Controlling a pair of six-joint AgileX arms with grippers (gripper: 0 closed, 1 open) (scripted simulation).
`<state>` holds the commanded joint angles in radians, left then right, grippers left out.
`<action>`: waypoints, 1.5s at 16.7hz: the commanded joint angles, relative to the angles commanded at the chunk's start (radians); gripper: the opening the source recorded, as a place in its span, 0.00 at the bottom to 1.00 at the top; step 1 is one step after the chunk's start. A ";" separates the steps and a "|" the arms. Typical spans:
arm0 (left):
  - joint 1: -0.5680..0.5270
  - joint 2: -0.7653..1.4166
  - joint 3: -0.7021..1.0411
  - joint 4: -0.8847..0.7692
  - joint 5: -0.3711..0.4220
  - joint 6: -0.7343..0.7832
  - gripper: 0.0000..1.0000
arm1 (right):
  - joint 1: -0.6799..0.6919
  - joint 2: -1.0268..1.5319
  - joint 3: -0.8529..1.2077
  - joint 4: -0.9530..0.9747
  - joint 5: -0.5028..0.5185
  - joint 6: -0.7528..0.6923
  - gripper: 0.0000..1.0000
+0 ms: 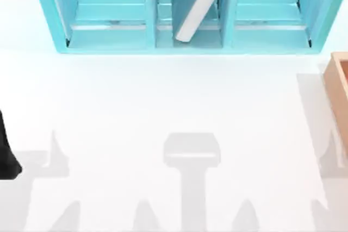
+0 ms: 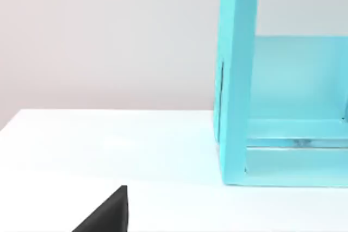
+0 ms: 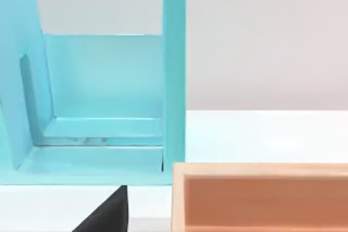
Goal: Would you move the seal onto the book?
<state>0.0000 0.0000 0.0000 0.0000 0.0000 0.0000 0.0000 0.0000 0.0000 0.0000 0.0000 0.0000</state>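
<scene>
Top view: we see the white table (image 1: 163, 107) with a teal shelf unit (image 1: 109, 36) along the far edge, split into three compartments. The book (image 1: 198, 6) stands in the narrow middle compartment, tilted, its top leaning toward the right divider, white page edges facing us. A light-wood box (image 1: 338, 93) sits at the table's right edge, just in front of the shelf's right end. A piece of our left arm (image 1: 6, 150) shows as a dark shape at the left edge, parked. Left wrist view: we get the shelf's left end panel (image 2: 236, 80) and the open left compartment behind it, plus bare table and a grey wall; a dark wedge of the left gripper (image 2: 106, 215) sits at the frame's lower edge. Right wrist view: this adds the shelf's right compartment (image 3: 103, 80) seen from the front and the wood box's rim (image 3: 261, 169) close up, touching or just beside the shelf's end panel. A dark wedge of the right gripper (image 3: 106, 215) shows here as well.
</scene>
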 joint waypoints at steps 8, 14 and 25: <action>0.000 0.000 0.000 0.000 0.000 0.000 1.00 | 0.070 0.211 0.110 0.096 0.077 0.052 1.00; 0.000 0.000 0.000 0.000 0.000 0.000 1.00 | 0.242 0.741 0.338 0.287 0.234 0.163 1.00; 0.000 0.000 0.000 0.000 0.000 0.000 1.00 | 0.574 1.895 0.902 0.739 0.556 0.408 1.00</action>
<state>0.0000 0.0000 0.0000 0.0000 0.0000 0.0000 0.5737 1.8945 0.9020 0.7394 0.5558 0.4077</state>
